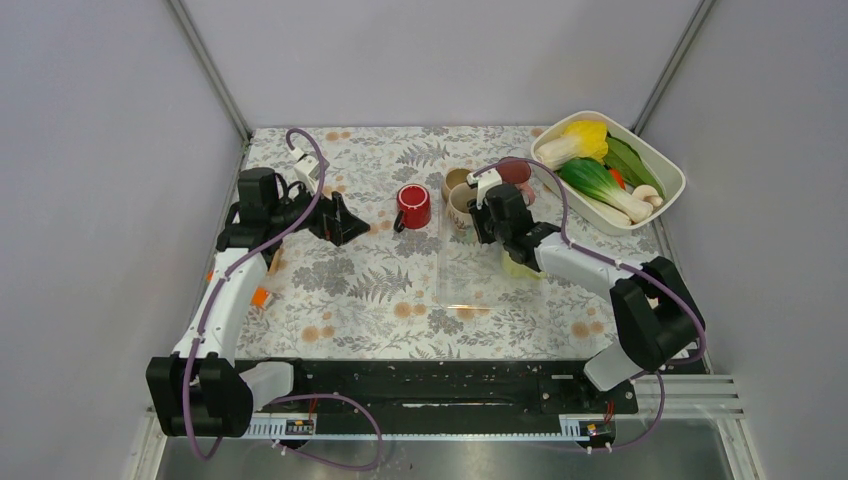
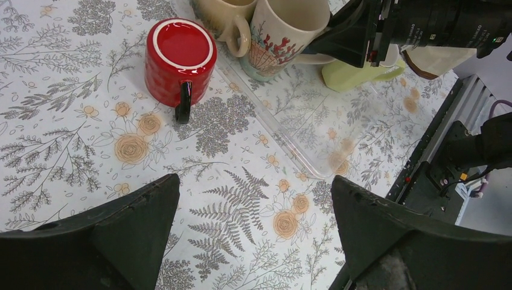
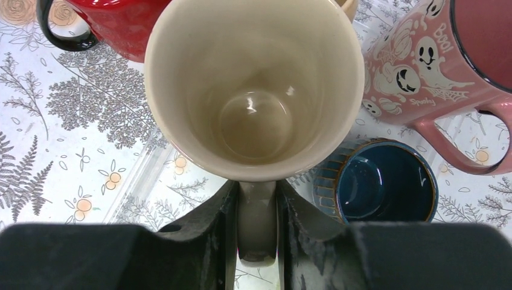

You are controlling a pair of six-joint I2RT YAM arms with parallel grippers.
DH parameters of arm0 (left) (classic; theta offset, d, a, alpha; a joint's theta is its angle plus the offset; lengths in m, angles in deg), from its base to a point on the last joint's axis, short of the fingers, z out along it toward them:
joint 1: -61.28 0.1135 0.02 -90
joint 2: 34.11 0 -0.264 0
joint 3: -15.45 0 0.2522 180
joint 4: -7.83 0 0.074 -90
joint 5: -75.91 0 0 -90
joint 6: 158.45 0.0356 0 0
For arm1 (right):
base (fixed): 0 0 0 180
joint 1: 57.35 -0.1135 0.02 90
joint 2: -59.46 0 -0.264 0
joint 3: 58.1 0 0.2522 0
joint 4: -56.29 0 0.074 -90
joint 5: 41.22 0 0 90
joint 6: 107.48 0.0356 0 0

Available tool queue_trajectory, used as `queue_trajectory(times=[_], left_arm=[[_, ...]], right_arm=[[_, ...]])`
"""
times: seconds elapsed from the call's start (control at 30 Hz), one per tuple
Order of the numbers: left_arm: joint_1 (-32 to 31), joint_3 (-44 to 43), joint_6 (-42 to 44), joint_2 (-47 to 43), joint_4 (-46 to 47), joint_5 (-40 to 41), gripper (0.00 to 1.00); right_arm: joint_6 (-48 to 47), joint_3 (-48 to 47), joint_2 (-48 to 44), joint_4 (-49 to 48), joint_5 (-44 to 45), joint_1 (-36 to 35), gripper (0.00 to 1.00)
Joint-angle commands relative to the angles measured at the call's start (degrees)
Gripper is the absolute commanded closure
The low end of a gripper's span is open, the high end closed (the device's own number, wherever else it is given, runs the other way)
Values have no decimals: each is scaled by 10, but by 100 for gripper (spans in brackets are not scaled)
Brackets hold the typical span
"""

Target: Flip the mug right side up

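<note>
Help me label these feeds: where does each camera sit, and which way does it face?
Top external: above, behind the bases, looking down at the table; left arm, right arm show.
Left wrist: down past open left fingers at the red mug.
Right wrist: looks into the cream mug; right fingers pinch its handle.
All share the red mug.

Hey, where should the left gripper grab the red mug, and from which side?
Grip the black handle of the red mug, probably coming from the side of the open left gripper. The mug stands base-up, and its handle sticks out toward that gripper, clear of the cream mugs behind.
</note>
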Motion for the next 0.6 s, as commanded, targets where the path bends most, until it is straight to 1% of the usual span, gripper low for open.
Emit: queue_trajectory(times=[0.0,0.07,0.13,0.23,0.37,0.47,0.57], left_arm=[[1,2,1,-14,25,-17,1],[1,2,1,-14,25,-18,1],[2,2,1,-12,25,-20,1],[1,0,0,-7,25,-21,1],[-6,-5,10,7,25,-13,1],[-28,-12,37,24,25,25,1],[-61,-22,74,54,28,78,1]], right_arm=[[-20,-19,-12,-21,34,-4,60],[-24,-17,-28,-14,34,-4,50],[-28,-13,-49,-10,31,-4,44],[-45,-5,-81,-8,31,-4,38],[-86,1,-117,-2,40,-3,33],[-115,-5,-144,11,30,-4,30],[-145,-9,-181,33,-1,-4,23]])
